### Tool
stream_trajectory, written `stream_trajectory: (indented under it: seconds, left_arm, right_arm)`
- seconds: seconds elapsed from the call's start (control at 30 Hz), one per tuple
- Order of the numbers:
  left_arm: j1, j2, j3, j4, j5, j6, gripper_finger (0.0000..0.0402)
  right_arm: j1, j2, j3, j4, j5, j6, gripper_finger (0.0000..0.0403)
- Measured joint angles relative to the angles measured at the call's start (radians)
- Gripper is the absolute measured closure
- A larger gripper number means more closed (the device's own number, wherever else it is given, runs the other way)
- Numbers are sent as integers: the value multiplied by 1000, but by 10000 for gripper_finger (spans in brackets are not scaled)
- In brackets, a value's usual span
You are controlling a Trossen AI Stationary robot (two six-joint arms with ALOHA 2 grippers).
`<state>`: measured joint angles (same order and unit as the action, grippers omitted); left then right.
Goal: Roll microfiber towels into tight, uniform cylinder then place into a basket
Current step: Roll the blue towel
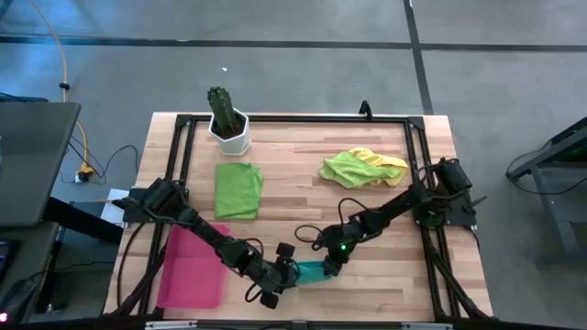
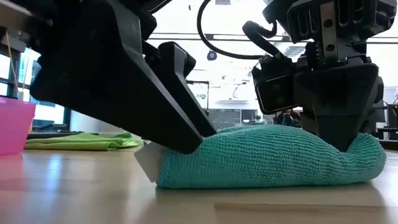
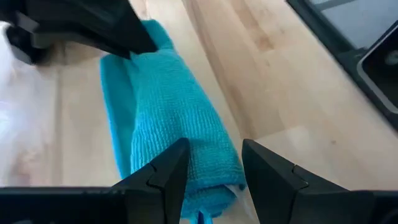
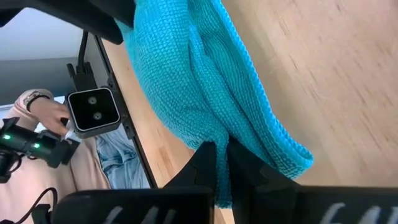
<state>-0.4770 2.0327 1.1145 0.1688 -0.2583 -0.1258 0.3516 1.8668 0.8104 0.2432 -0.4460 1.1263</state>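
Note:
The teal towel (image 1: 312, 271) lies as a loose, flattish roll on the table near its front edge; it also shows in the low view (image 2: 273, 155). My left gripper (image 1: 278, 278) is at the roll's end nearest the pink tray (image 1: 191, 268), fingers apart. My right gripper (image 1: 327, 264) is shut on the roll's other end. A green towel (image 1: 238, 190) lies flat at mid-table. A lime green towel (image 1: 350, 168) and a yellow one (image 1: 390, 163) lie bunched together at the far right. My left gripper comes slanting down from the table's left, fingers apart along the roll's left end (image 3: 208, 155). One finger (image 3: 168, 174) lies on top of the cloth, the other (image 3: 267, 174) at its edge. The towel rests on the table. My right gripper pinches a raised fold at the towel's right end (image 4: 214, 134) between its nearly closed fingers. The fingers point down from above (image 2: 339, 134). The towel lies slack on the table below them.
A white pot with a cactus (image 1: 227, 124) stands at the far left. A black frame (image 1: 293, 117) runs round the table's edge. A person's hand (image 4: 37, 106) shows beyond the table's front edge, by a small camera (image 4: 93, 111).

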Motion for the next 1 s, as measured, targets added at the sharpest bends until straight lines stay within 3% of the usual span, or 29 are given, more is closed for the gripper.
stream_trajectory:
  seconds: [0.47, 0.6, 0.8, 1.0]
  left_arm:
    - [6, 53, 4, 3, -1, -111, 259]
    - [6, 58, 4, 9, -1, -239, 264]
    - [4, 59, 3, 8, 27, -466, 307]
    - [2, 61, 3, 11, 83, -612, 379]
  right_arm:
    - [-18, 0, 0, 5, -21, -29, 397]
    - [-20, 0, 0, 6, -23, -36, 396]
    - [-20, 0, 0, 11, -25, -131, 392]
    - [-21, 0, 1, 17, -22, -288, 350]
